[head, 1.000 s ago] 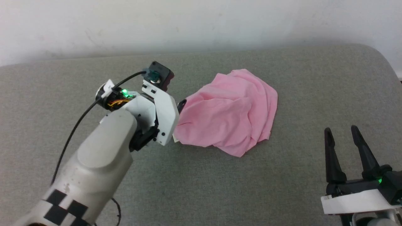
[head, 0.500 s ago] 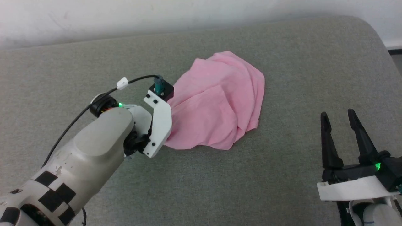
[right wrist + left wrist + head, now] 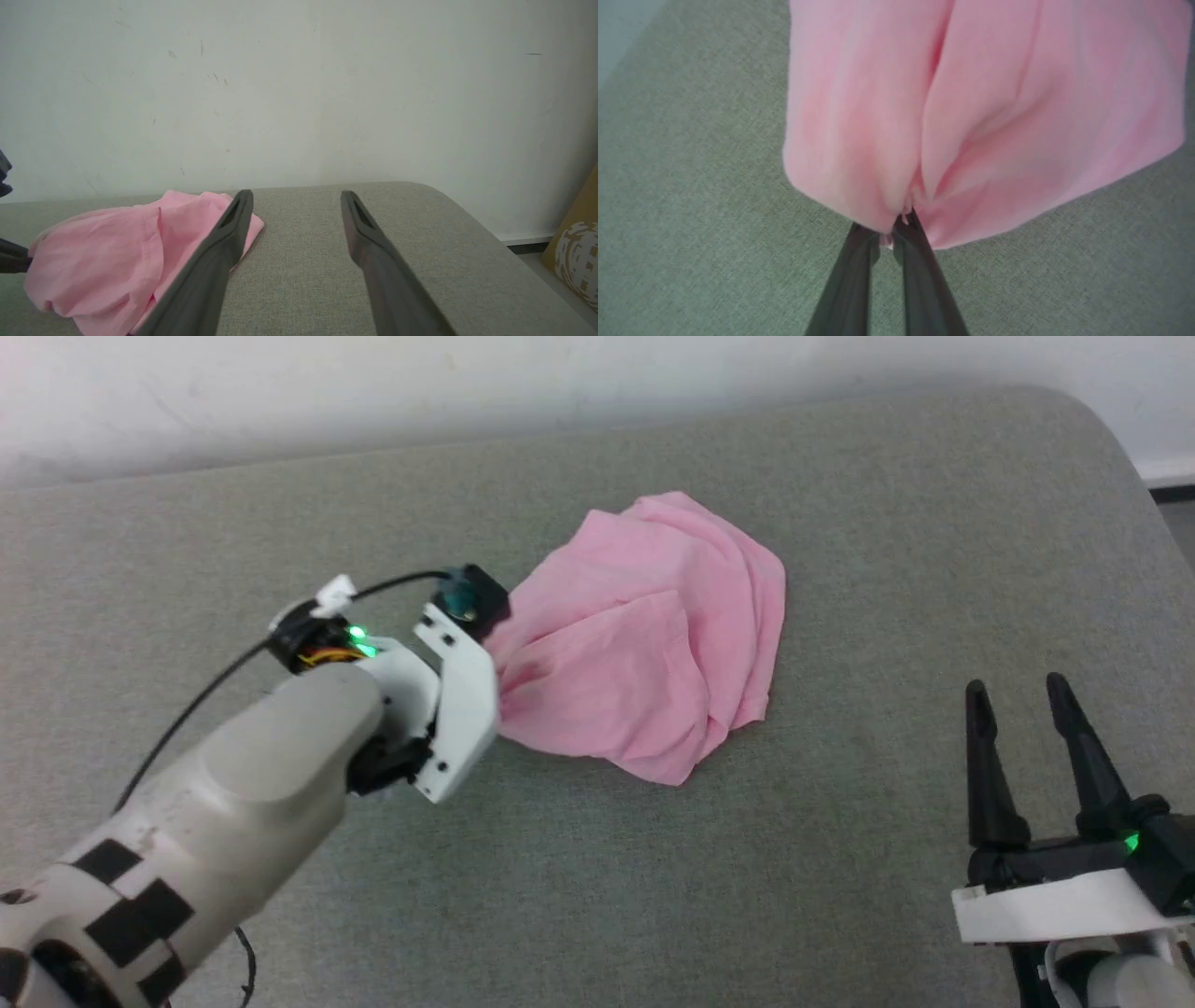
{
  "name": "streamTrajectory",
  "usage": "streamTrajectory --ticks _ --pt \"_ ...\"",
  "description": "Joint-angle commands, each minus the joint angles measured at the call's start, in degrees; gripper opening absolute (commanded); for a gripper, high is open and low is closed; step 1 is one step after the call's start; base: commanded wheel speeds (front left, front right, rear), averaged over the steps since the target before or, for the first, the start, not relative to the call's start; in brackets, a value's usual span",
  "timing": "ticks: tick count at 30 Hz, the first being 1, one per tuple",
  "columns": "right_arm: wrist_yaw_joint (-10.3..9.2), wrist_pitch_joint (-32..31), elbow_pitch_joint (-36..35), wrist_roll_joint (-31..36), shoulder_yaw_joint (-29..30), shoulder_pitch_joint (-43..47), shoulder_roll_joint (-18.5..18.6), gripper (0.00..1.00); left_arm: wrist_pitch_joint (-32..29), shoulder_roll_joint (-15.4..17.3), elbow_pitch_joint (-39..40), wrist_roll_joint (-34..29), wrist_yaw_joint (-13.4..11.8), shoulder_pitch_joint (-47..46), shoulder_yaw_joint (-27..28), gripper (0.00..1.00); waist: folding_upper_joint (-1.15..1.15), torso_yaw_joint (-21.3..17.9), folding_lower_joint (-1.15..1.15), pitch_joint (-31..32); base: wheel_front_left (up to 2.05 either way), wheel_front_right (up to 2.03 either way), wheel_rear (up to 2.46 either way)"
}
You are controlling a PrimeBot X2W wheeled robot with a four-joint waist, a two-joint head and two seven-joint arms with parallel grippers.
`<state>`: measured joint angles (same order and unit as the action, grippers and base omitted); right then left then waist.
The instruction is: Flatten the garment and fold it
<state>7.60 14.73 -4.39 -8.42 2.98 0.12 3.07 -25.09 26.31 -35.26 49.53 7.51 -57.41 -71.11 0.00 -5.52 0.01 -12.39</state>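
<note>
We saw our left tool [image 3: 896,227] pinched tight on a gathered edge of the pink garment [image 3: 653,663], which lay crumpled on the grey surface [image 3: 840,877]. Our right tool [image 3: 1016,683] stood wide open and empty, well apart.

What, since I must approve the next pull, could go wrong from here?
1. The left gripper pinches just a small tuck at the garment's edge; the thin cloth may slip from the fingers when pulled.
2. The garment lies bunched in overlapping folds, and the right gripper hangs open, apart from it; a one-sided pull would likely drag the whole heap across the grey cushion rather than flatten it.
</note>
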Motion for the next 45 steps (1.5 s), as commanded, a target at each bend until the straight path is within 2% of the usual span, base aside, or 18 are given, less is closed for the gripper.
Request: streamTrajectory --ticks 1,5,11,15,18,19,20,22,23,26,29,31,33,36,38,42,45 --pt "-0.11 0.3 0.1 0.6 -0.4 0.7 -0.2 1.00 2.4 1.4 -0.5 0.5 0.0 0.8 0.9 0.00 0.00 2.8 -0.01 3.1 0.00 0.00 0.00" --pt "-0.11 0.3 0.1 0.6 0.0 1.9 -0.2 1.00 9.6 4.6 -1.1 2.4 -0.9 3.2 4.4 0.00 0.00 4.6 -0.01 5.2 0.00 0.00 0.00" --pt "-0.11 0.3 -0.1 1.0 -0.2 3.4 -0.2 1.00 14.0 10.4 -2.5 5.2 -4.6 9.8 6.9 0.00 0.00 6.4 -0.01 6.6 0.00 0.00 0.00" --pt "-0.11 0.3 0.0 1.1 -0.4 3.9 -0.2 1.00 14.4 12.3 -3.0 7.7 -7.3 15.4 7.6 0.00 0.00 6.8 -0.01 6.9 0.00 0.00 0.00" --pt "-0.11 0.3 0.2 1.4 -0.8 4.2 -0.2 1.00 15.3 12.2 -3.3 9.1 -8.0 18.8 7.7 0.00 0.00 7.0 -0.01 7.1 0.00 0.00 0.00" --pt "-0.11 0.3 0.3 1.4 -0.7 4.3 -0.2 1.00 16.6 11.8 -3.4 9.6 -8.5 19.4 8.3 0.25 0.00 7.2 -0.01 7.2 0.00 0.00 0.00" --pt "-0.11 0.3 0.5 1.5 -0.7 4.4 -0.2 1.00 18.5 11.4 -3.4 9.9 -9.2 19.9 9.0 1.00 0.00 7.4 -0.01 7.5 0.00 0.00 0.00" --pt "-0.11 0.3 0.7 2.3 -0.9 4.4 -0.2 1.00 23.1 10.6 -3.0 9.5 -10.8 20.5 10.1 1.00 0.00 7.7 -0.01 8.2 0.00 0.00 0.00" --pt "-0.11 0.3 0.7 2.3 -0.9 4.4 -0.2 1.00 23.1 10.6 -3.0 9.5 -10.8 20.5 10.1 1.00 0.00 7.7 -0.01 8.2 0.00 0.00 0.00" --pt "-0.11 0.3 0.6 4.0 -0.9 3.5 -0.2 1.00 32.0 10.1 -1.0 7.6 -14.1 20.9 12.0 1.00 0.00 8.0 -0.01 9.3 0.00 0.00 0.00" --pt "-0.11 0.3 -0.4 5.8 0.0 1.0 -0.2 1.00 39.0 10.5 3.1 4.9 -19.2 21.3 15.1 1.00 0.00 8.4 -0.01 10.1 0.00 0.00 0.00" --pt "-0.11 0.3 -1.1 7.3 0.4 -1.4 -0.2 1.00 39.9 10.8 7.4 2.1 -23.2 22.2 17.8 1.00 0.00 8.8 -0.01 10.3 0.00 0.00 0.00" --pt "-0.11 0.3 -1.3 8.3 0.3 -4.2 0.7 1.00 40.0 10.9 14.5 -3.4 -27.8 23.6 23.2 1.00 0.00 9.3 -0.01 10.2 0.00 0.00 0.00" --pt "-0.11 0.3 0.4 8.1 -1.5 -9.1 3.7 1.00 40.1 9.7 24.4 -10.9 -33.4 30.0 32.2 1.00 0.00 9.9 -0.01 9.7 0.00 0.00 0.00" --pt "-0.11 0.3 3.0 7.2 -3.6 -12.8 6.1 1.00 40.1 8.3 29.1 -15.3 -35.6 35.0 37.6 1.00 0.00 10.1 -0.01 9.3 0.00 0.00 0.00" --pt "-0.11 -0.2 12.3 4.0 -10.6 -20.9 12.3 1.00 40.1 3.8 35.9 -23.9 -38.8 44.2 45.9 1.00 0.00 10.7 -0.01 8.3 0.00 0.00 0.00" --pt "-0.11 -4.9 17.7 -1.0 -19.8 -28.3 17.5 1.00 40.1 -0.2 39.3 -28.6 -38.2 48.6 50.8 1.00 0.00 11.5 -0.01 7.0 0.00 0.00 0.00"
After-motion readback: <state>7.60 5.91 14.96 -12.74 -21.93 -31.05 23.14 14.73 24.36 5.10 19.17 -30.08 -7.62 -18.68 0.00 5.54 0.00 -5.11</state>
